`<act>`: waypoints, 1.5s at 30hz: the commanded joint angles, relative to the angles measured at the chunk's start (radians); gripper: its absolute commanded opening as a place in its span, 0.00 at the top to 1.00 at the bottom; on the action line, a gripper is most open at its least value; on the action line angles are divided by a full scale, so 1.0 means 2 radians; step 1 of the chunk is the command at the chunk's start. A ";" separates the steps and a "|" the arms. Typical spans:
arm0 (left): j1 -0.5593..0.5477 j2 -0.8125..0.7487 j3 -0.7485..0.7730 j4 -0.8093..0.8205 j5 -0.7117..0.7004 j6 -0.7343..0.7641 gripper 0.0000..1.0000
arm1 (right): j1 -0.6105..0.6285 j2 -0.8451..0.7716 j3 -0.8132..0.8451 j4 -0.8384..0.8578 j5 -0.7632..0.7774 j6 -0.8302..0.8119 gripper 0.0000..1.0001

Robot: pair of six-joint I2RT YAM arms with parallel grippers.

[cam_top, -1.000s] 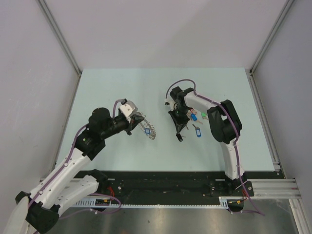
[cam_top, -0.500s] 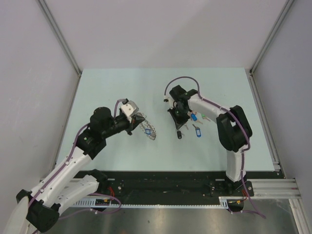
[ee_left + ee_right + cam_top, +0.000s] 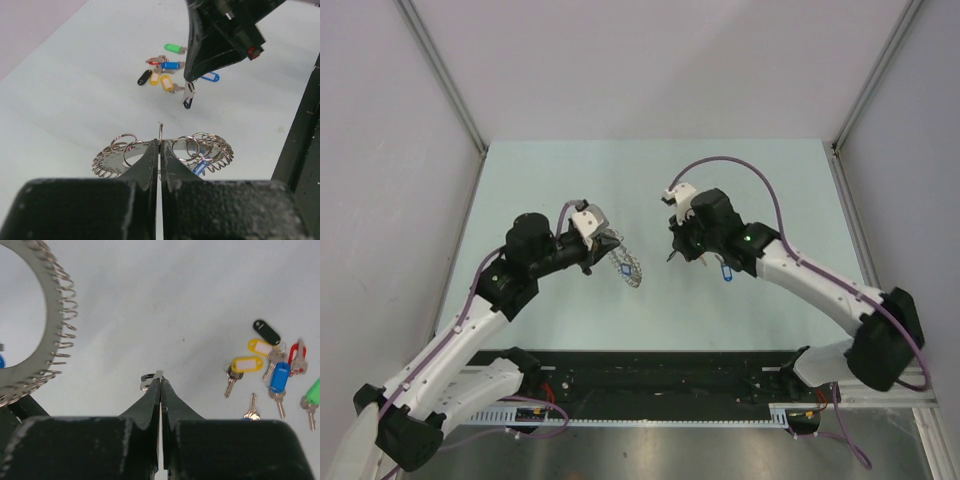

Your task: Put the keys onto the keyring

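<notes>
The keyring (image 3: pixel 118 159), a flat grey ring with a wire-looped edge, is held off the table by my left gripper (image 3: pixel 160 141), which is shut on its rim. It shows in the top view as the keyring (image 3: pixel 628 267) and upper left in the right wrist view as the keyring (image 3: pixel 54 335). A blue key (image 3: pixel 201 167) hangs from it. My right gripper (image 3: pixel 160 381) is shut on a small key (image 3: pixel 149 380) with a dark end (image 3: pixel 187 102), just right of the ring. Its tip hangs above the table as the right gripper (image 3: pixel 671 258).
The loose keys (image 3: pixel 272 365) lie in a cluster on the pale table, with green, blue, yellow, red and black tags. They show as the loose keys (image 3: pixel 162 70) beyond the right gripper, and one blue-tagged key (image 3: pixel 726 271) peeks out under the right arm. A black rail (image 3: pixel 300 150) borders the table.
The right gripper closed on a key in front of the pile, then lifted it nearly straight up. The left gripper and keyring barely moved.
</notes>
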 commanded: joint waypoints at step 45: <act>-0.003 0.108 0.081 0.035 0.320 0.109 1.00 | -0.172 -0.074 -0.248 0.907 -0.529 0.281 1.00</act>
